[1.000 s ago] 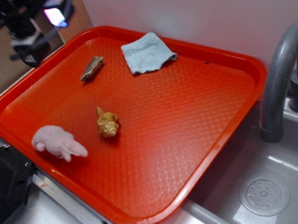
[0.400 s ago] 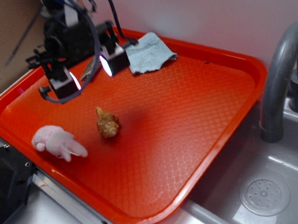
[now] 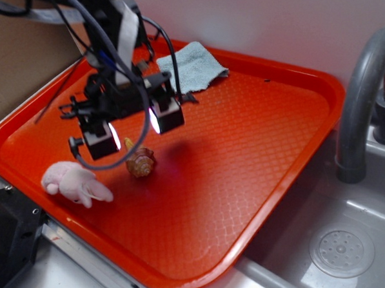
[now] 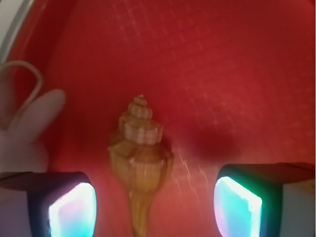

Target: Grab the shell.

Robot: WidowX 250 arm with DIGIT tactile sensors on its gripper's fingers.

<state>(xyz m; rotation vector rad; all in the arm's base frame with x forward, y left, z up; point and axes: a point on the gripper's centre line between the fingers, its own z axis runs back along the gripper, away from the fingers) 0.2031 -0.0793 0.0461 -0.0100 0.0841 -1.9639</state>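
the pincer (image 3: pixel 135 126) hangs over the left part of the red tray (image 3: pixel 257 147), its two fingers spread apart, each with a lit pad facing inward. the shell (image 3: pixel 142 163) lies on the tray floor just below and between them, not touched by either finger as far as the outside view shows. in the wrist view the shell (image 4: pixel 139 160) sits in the gap between the left pad (image 4: pixel 71 211) and the right pad (image 4: pixel 237 207), nearer the left one, with clear tray showing on both sides; its stepped spire points away from the camera and its narrow tail runs toward the bottom edge. a pink plush toy (image 3: pixel 74 182) lies near the shell toward the tray's near-left rim, apart from it. a pale blue cloth (image 3: pixel 191 65) rests at the far side of the tray, partly behind the arm. a grey faucet (image 3: pixel 364 96) and a sink (image 3: pixel 340 249) stand to the right of the tray.
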